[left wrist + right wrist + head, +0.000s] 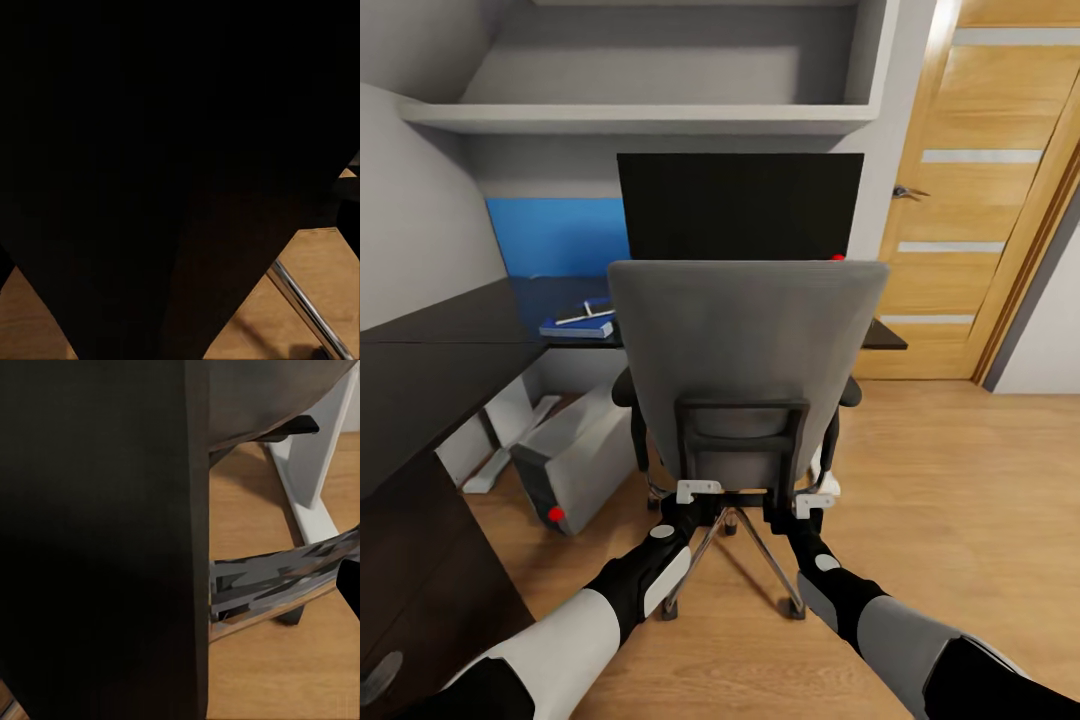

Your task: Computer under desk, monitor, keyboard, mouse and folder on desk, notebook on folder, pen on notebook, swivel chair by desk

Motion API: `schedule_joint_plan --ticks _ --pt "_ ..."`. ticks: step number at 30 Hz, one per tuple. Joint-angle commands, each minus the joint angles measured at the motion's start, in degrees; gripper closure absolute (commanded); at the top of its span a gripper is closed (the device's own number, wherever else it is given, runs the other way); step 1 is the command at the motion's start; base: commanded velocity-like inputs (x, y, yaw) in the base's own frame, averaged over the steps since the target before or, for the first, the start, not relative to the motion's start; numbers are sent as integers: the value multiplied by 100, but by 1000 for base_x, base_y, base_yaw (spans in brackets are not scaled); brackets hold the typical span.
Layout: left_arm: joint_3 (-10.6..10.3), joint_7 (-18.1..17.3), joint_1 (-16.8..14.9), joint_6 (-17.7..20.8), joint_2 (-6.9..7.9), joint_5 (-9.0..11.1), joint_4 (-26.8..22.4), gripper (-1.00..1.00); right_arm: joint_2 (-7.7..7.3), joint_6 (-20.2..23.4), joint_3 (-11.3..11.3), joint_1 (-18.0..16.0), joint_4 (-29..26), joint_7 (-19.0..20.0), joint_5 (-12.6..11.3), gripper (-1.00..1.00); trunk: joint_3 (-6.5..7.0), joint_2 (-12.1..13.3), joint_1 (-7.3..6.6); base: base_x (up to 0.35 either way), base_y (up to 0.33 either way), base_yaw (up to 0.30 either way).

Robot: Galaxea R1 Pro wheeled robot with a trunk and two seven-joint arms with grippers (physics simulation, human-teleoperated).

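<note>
Stage: the swivel chair (pixel 745 350) is being handled from behind, its seat turned towards the desk (pixel 420 380); the final positioning step is judged to be under way

Left gripper (pixel 698 491): seen pressed against the lower left of the chair's black back frame; whether the fingers are closed on the frame cannot be told, since the left wrist view is almost wholly dark, with a chrome chair leg (pixel 304 307) and wood floor at its edge

Right gripper (pixel 816 500): placed at the lower right of the same frame; its finger opening cannot be told either, the right wrist view being taken up by a dark chair surface close to the lens

Computer (pixel 575 462): already lying on the floor under the desk's inner corner, red light showing; this part is judged done

Monitor (pixel 740 205): standing on the desk behind the chair back; judged done

Folder (pixel 575 328): the blue folder is found on the desk near the monitor's left edge, with a thin white pen (pixel 585 318) lying on top of the stack

Notebook: a dark layer may sit between folder and pen, but it is too small to be confirmed

Keyboard and mouse: hidden by the chair back, so their placement cannot be judged

Left to do: the chair is judged close to the desk already, and only a last nudge inward appears to remain
</note>
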Motion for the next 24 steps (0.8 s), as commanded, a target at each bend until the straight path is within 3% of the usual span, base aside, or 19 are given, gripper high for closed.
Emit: schedule_joint_plan --ticks 1,15,24 --pt "-37 40 -4 -3 0 57 6 -100 1 -9 82 -5 -2 -40 -2 -100 -5 -1 2 170 0 0" --pt "-37 36 -5 -12 4 55 6 -100 1 -9 80 -5 -2 -36 -1 -100 -5 -1 2 142 0 0" --pt "-37 36 -7 -12 6 55 6 -100 1 -9 81 -5 -2 -36 -2 -100 -5 -1 2 -228 0 0"
